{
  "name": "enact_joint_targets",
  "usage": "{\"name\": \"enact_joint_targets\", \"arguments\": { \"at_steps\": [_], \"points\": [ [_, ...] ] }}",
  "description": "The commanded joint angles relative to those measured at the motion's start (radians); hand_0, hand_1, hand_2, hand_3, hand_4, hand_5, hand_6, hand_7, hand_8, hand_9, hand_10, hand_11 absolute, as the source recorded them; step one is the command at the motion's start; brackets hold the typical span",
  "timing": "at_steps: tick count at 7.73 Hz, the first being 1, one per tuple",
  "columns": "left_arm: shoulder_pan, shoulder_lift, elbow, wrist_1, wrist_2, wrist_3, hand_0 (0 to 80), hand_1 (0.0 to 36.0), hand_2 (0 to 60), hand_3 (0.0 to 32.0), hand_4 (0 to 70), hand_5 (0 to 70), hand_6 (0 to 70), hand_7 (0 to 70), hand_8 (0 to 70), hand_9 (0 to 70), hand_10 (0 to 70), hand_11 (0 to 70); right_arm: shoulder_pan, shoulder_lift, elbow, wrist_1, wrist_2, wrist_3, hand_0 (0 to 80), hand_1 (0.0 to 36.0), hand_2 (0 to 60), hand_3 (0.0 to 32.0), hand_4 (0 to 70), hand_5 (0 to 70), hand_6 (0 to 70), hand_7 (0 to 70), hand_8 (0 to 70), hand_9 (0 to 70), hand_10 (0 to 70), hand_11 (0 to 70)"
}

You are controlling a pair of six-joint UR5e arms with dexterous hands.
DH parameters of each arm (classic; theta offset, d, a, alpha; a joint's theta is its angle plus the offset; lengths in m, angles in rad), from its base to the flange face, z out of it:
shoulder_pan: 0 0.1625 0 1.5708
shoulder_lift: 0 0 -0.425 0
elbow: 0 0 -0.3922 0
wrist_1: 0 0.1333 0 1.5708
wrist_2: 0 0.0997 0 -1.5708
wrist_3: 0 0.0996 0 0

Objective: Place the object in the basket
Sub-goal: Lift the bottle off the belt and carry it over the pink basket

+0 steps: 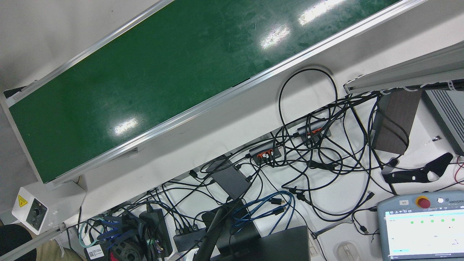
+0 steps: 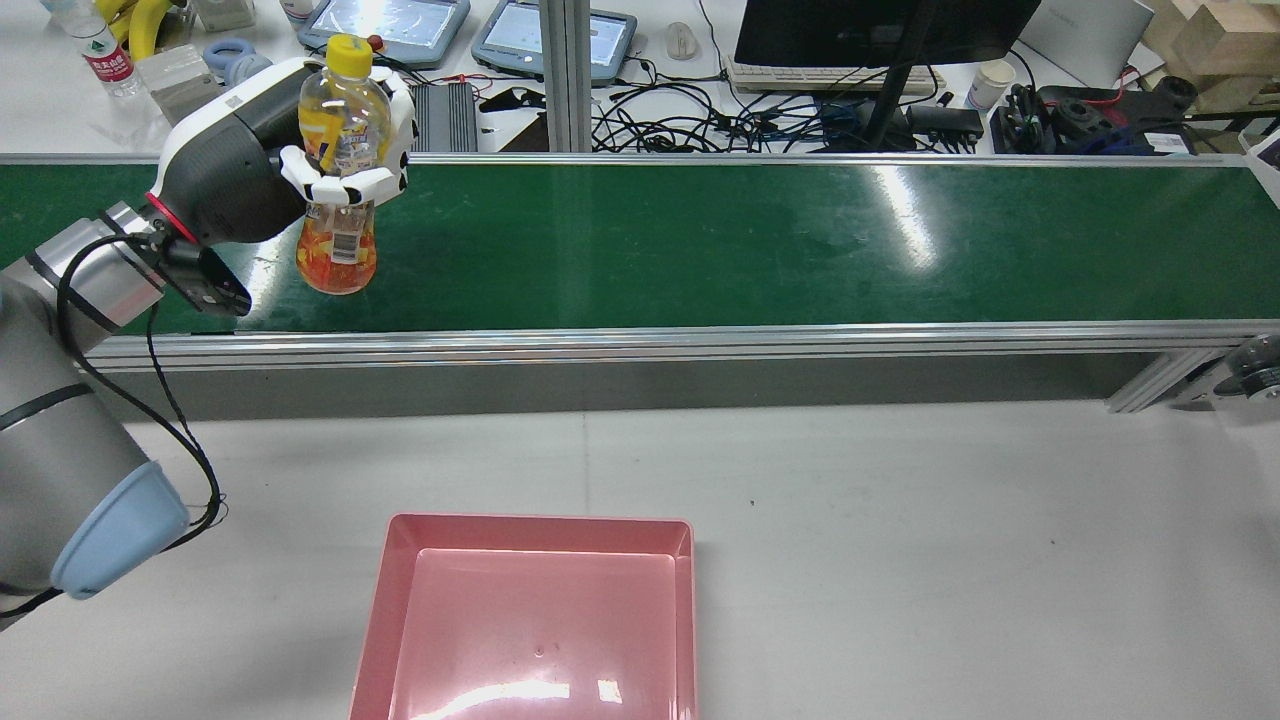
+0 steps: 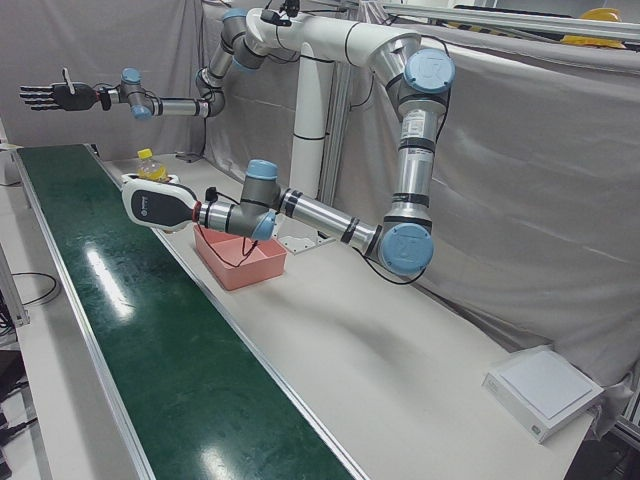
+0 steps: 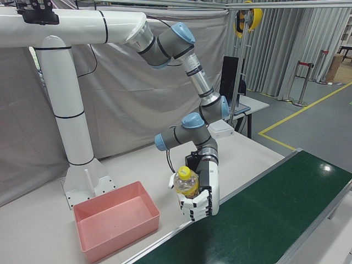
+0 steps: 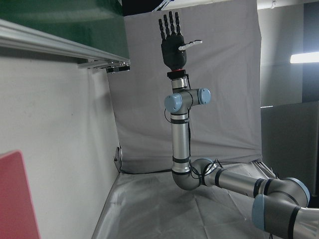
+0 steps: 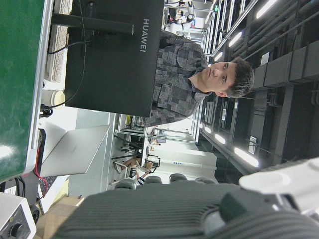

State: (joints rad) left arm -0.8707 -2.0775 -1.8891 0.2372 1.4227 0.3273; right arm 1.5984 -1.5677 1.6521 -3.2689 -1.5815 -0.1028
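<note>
The shallow pink plastic basket (image 2: 540, 620) is cut off by the bottom edge of the rear view, so its near wall goes unseen; its visible floor is bare and glossy. The left hand (image 2: 345, 150), white-fingered with a dark grey back, hides the middle of the clear plastic bottle of orange drink (image 2: 340, 250), leaving the yellow cap, the shoulder and the lower part showing. The print on the bottle's label is too small to read. The bottle's base hangs above the long green conveyor belt (image 2: 760, 240).

The bottle is upright, with a round yellow screw cap, a yellow and white label and orange liquid in its lower part. It is over the belt's left end as the rear view shows it, well apart from the basket, which lies on the grey table on the near side of the belt.

The left hand's fingers are wrapped closed around the bottle's waist. The right hand (image 5: 173, 42), black, is raised high away from the belt with its fingers stretched out and spread, holding nothing.

Beyond the belt, a person (image 6: 194, 79) in a patterned shirt is partly hidden behind a black monitor (image 6: 112, 55).
</note>
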Motion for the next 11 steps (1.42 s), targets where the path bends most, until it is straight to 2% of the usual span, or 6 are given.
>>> {"name": "enact_joint_targets", "arguments": {
  "at_steps": [1,4,5,7,9,11],
  "points": [
    [0.114,0.137,-0.206,0.042,0.004,0.010,57.5,23.3,60.0,0.0,45.0,70.0,64.2,70.0,70.0,70.0,70.0,70.0,0.000,0.000,0.000,0.000,0.000,0.000,0.0,0.0,0.0,0.0,0.0,0.0,0.0,0.0,0.0,0.0,0.0,0.0],
    [0.234,0.172,-0.235,0.045,-0.004,0.086,59.0,23.4,57.8,0.0,43.4,70.0,61.9,70.0,70.0,70.0,70.0,70.0,0.000,0.000,0.000,0.000,0.000,0.000,0.0,0.0,0.0,0.0,0.0,0.0,0.0,0.0,0.0,0.0,0.0,0.0],
    [0.271,0.174,-0.235,0.048,-0.005,0.104,59.7,23.5,55.2,0.0,42.2,70.0,60.8,70.0,70.0,70.0,70.0,70.0,0.000,0.000,-0.002,0.000,0.000,0.000,0.0,0.0,0.0,0.0,0.0,0.0,0.0,0.0,0.0,0.0,0.0,0.0],
    [0.309,0.204,-0.235,0.053,-0.021,0.168,62.3,22.4,43.2,0.0,41.7,70.0,57.7,70.0,70.0,70.0,70.0,70.0,0.000,0.000,-0.002,0.000,0.000,0.000,0.0,0.0,0.0,0.0,0.0,0.0,0.0,0.0,0.0,0.0,0.0,0.0],
    [0.386,0.227,-0.235,0.053,-0.088,0.176,60.4,21.2,41.8,0.0,40.1,70.0,56.3,70.0,69.3,70.0,70.0,70.0,0.000,0.000,0.000,0.000,0.000,0.000,0.0,0.0,0.0,0.0,0.0,0.0,0.0,0.0,0.0,0.0,0.0,0.0],
    [0.423,0.254,-0.242,0.053,-0.088,0.186,62.1,21.2,37.1,0.0,38.9,70.0,54.5,70.0,68.8,70.0,70.0,70.0,0.000,0.000,-0.002,0.000,0.000,0.000,0.0,0.0,0.0,0.0,0.0,0.0,0.0,0.0,0.0,0.0,0.0,0.0]
  ]
}}
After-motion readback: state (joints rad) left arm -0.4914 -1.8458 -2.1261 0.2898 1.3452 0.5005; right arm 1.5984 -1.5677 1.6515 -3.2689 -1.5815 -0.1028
